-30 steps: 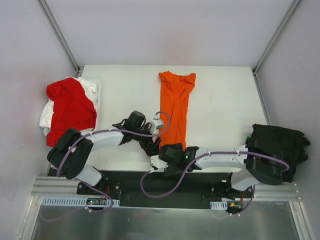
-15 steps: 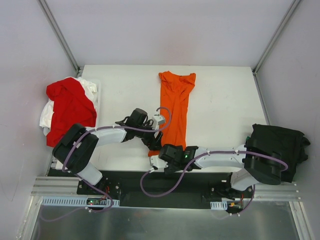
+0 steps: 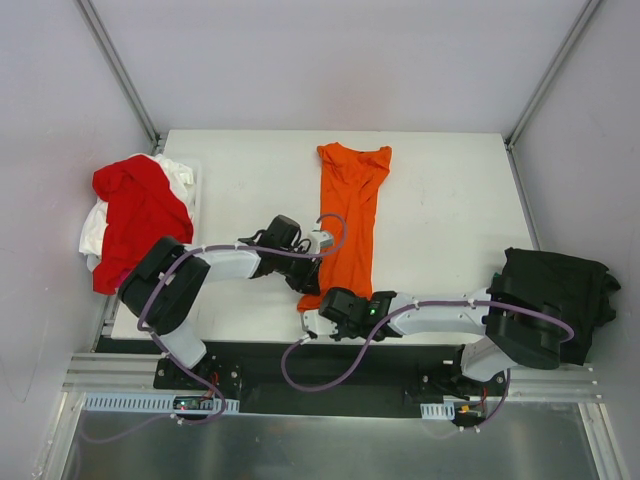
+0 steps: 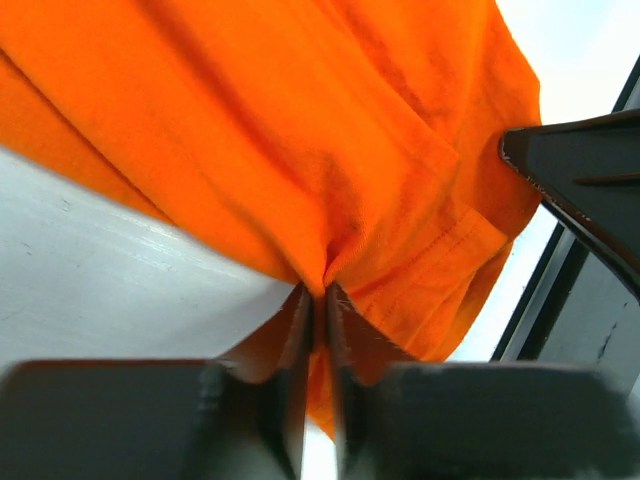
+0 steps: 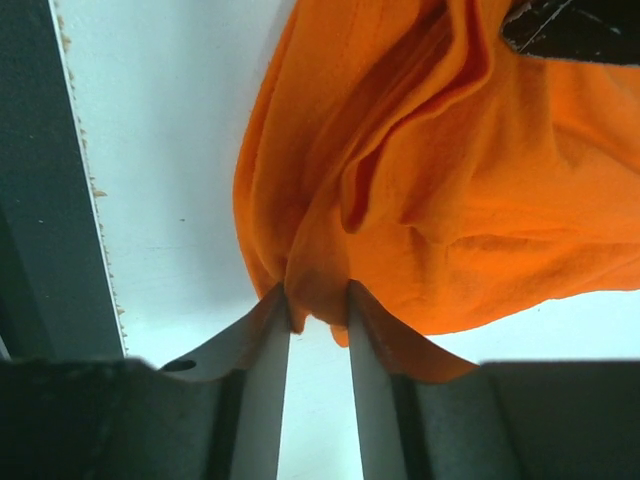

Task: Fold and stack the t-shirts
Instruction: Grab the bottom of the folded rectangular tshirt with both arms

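An orange t-shirt [image 3: 350, 205], folded into a long narrow strip, lies down the middle of the white table [image 3: 450, 200]. Both grippers meet at its near end. My left gripper [image 3: 307, 280] is shut on a pinch of the orange cloth [image 4: 300, 150], the jaws pressed almost together [image 4: 320, 297]. My right gripper [image 3: 318, 306] grips a thicker bunched fold of the hem [image 5: 450, 200], which fills the narrow gap between its fingertips [image 5: 318, 300]. The right gripper's dark finger [image 4: 585, 185] shows at the edge of the left wrist view.
A red t-shirt [image 3: 140, 215] lies heaped over a white one [image 3: 93, 235] at the table's left edge. A black t-shirt [image 3: 555, 285] sits in a pile beyond the right edge. The table's near edge [image 5: 80, 200] runs close beside the right gripper.
Both grippers have closed from wide open onto the near end of the orange t-shirt. The left arm has shifted slightly towards the shirt.
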Controlling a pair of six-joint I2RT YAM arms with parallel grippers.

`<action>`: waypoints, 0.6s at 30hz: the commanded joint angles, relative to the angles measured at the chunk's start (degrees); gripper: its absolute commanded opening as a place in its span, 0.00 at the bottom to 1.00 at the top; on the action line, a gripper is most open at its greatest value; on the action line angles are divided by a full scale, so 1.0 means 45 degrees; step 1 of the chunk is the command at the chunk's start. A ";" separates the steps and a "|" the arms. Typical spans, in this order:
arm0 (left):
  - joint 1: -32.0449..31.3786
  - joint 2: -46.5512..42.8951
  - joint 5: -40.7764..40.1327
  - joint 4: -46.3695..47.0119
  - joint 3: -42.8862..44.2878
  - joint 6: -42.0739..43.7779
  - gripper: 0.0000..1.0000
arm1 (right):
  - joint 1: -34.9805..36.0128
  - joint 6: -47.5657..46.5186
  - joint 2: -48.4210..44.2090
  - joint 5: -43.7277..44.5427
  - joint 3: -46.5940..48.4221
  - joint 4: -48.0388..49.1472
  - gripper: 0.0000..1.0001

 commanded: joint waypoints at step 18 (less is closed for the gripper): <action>-0.0074 -0.1543 0.0284 -0.1301 0.0244 0.1312 0.00 | -0.0048 0.0193 -0.0437 0.0069 0.0732 -0.0825 0.01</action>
